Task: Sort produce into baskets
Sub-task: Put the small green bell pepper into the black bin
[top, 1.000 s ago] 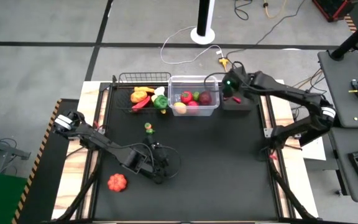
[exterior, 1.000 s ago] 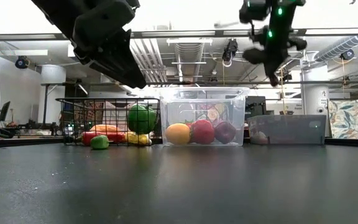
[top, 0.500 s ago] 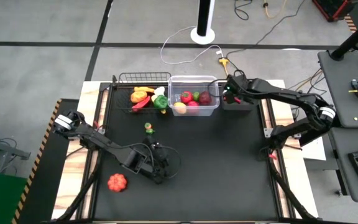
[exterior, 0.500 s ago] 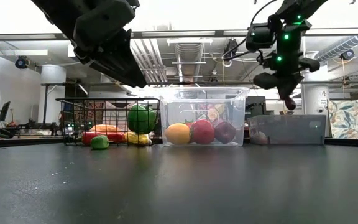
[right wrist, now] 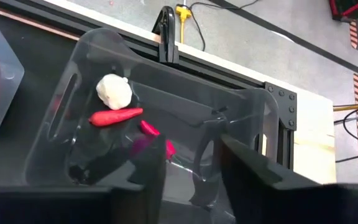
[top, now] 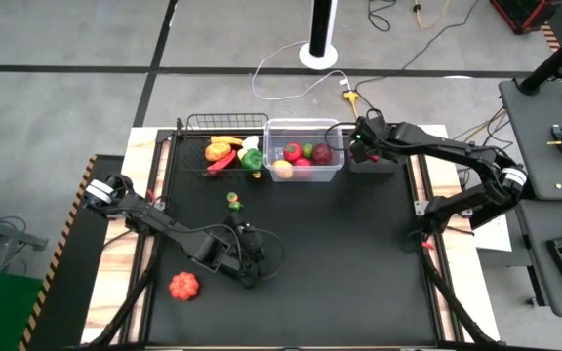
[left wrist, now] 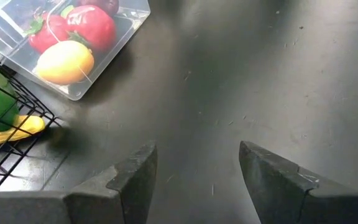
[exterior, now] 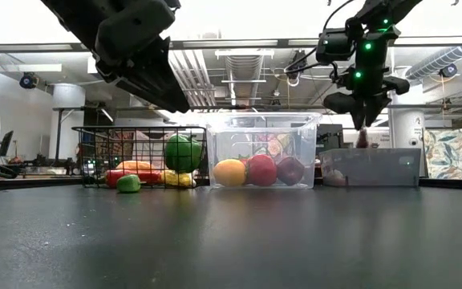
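Observation:
My right gripper (right wrist: 191,177) hangs open above the low dark tray (right wrist: 79,68) at the table's far right (top: 357,151). A small dark red piece of produce (exterior: 362,138) is in the air just below its fingertips, blurred over the tray's floor (right wrist: 146,140). White garlic (right wrist: 114,90) and a red chilli (right wrist: 115,116) lie in the tray. My left gripper (left wrist: 197,174) stands open over bare tabletop at the near left-centre (top: 250,249). The black wire basket (top: 224,148) and the clear bin (top: 305,156) hold more produce.
An orange pumpkin (top: 183,285) lies near the front left of the mat. A small green piece (top: 232,201) lies in front of the wire basket. The three containers stand in a row along the far edge. Bare black mat (top: 359,253) covers the centre and right.
My right gripper has come down over the dark tray, shifting slightly toward the table's left, and has tipped further downward. It has opened and let go of the small dark red piece, which now drops toward the tray.

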Robot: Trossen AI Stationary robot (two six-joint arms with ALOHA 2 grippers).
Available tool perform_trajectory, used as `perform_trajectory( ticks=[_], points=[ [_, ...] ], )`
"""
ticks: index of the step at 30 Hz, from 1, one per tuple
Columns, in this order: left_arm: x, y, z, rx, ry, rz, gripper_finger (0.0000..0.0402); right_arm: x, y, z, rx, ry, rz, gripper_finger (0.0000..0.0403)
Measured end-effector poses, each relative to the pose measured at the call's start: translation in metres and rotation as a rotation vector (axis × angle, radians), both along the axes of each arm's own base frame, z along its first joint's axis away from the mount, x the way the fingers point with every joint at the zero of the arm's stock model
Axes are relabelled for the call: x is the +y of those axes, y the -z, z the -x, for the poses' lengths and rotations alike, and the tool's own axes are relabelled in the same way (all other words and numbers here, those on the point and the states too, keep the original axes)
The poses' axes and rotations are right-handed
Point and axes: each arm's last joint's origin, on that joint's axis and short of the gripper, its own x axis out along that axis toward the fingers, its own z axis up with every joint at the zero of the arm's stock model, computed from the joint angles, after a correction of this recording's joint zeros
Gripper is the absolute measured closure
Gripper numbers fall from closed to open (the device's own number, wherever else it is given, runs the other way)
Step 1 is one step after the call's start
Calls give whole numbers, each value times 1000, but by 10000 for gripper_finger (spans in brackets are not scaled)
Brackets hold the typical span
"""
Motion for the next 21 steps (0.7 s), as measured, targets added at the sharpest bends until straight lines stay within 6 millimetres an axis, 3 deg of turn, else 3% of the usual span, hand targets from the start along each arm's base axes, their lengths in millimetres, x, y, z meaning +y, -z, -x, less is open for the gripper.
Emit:
perform_trajectory(
  ticks=[9, 21],
  points=[
    [0, 0, 0, -3, 0, 1, 192, 1, -3, -1, -22, -8, -2, 201],
    [0, 0, 0, -5, 0, 3, 192, 22, -32, -19, -123, -122, 47, 186]
  ],
)
